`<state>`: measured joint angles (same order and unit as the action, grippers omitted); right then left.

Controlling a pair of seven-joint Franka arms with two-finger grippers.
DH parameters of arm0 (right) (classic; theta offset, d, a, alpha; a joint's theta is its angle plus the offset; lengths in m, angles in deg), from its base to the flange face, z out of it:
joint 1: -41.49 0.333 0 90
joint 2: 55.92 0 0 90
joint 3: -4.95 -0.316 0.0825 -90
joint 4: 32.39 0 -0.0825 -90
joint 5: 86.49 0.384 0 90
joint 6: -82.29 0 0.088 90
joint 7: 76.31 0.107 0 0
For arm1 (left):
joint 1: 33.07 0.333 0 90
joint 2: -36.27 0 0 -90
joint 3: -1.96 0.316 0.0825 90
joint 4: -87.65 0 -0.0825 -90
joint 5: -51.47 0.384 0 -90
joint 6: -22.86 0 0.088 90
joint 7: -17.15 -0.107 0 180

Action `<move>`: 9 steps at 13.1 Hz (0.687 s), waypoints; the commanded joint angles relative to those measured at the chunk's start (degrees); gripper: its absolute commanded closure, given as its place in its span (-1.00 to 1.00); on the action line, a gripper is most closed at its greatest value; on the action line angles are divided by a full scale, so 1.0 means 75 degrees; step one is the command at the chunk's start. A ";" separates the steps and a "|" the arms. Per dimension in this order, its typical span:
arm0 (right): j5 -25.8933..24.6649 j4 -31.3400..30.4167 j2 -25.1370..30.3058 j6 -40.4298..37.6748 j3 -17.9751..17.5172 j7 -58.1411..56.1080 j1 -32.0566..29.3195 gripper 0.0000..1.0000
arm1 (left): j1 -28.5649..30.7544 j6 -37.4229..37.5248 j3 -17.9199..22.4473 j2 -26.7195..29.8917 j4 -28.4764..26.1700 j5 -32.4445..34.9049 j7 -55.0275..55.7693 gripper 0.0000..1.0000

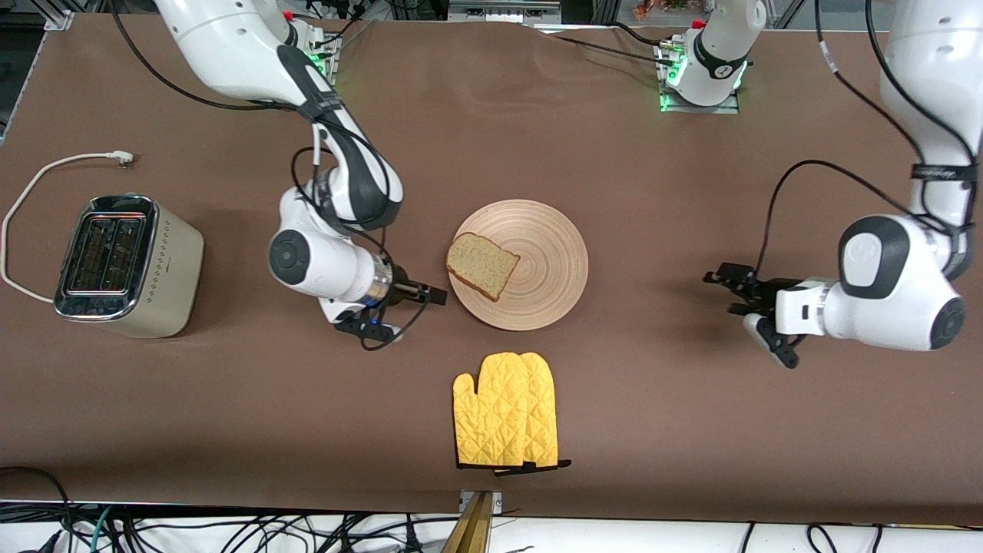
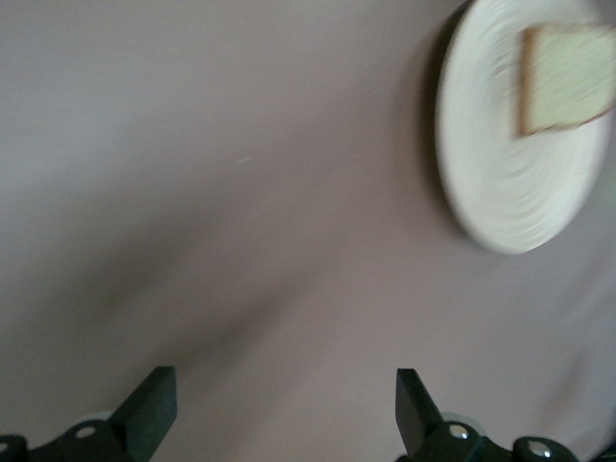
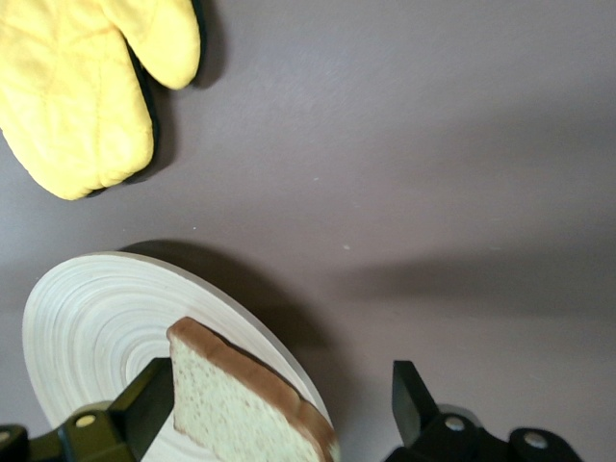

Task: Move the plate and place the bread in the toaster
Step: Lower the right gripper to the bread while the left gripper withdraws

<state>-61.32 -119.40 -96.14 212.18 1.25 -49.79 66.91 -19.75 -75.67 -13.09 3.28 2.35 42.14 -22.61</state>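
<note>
Cream toaster, wooden plate with bread, and 2 open grippers over a brown table

Cream-beige and chrome-topped, the toaster [image 1: 129,266] is standing at the right arm's end of the table [image 1: 691,430], its white cord [image 1: 31,192] trailing beside it. Next along, the right gripper [image 1: 407,311] is hovering just beside the plate [image 1: 537,288] with its fingers [image 3: 144,399] spread wide, holding nothing, 1 finger close to the bread [image 1: 481,265]. That slice is lying on the plate's edge toward the right arm. Nearer the camera than the plate, a yellow mitt [image 1: 507,421] is lying flat. Toward its own end of the table, the left gripper [image 1: 741,307] is hanging well apart from the plate, jaws wide and empty.
</note>
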 commanded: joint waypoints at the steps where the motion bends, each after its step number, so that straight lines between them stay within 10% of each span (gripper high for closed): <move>1: 0.0182 0.0129 -0.0261 0.0236 0.0048 0.0085 0.0242 -1.00 | -0.0169 0.0326 -0.0091 0.1265 -0.0065 0.1649 0.0448 -1.00; 9: 0.0182 -0.0480 -0.0133 -0.0417 0.0048 0.0260 0.0665 -1.00 | -0.0592 0.1360 -0.0068 0.3063 0.0239 0.2194 0.3630 -1.00</move>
<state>-60.81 -121.63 -99.06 212.03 1.24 -48.22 71.75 -24.51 -66.20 -14.35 25.66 3.81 59.69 -1.81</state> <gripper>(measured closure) 0.000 0.000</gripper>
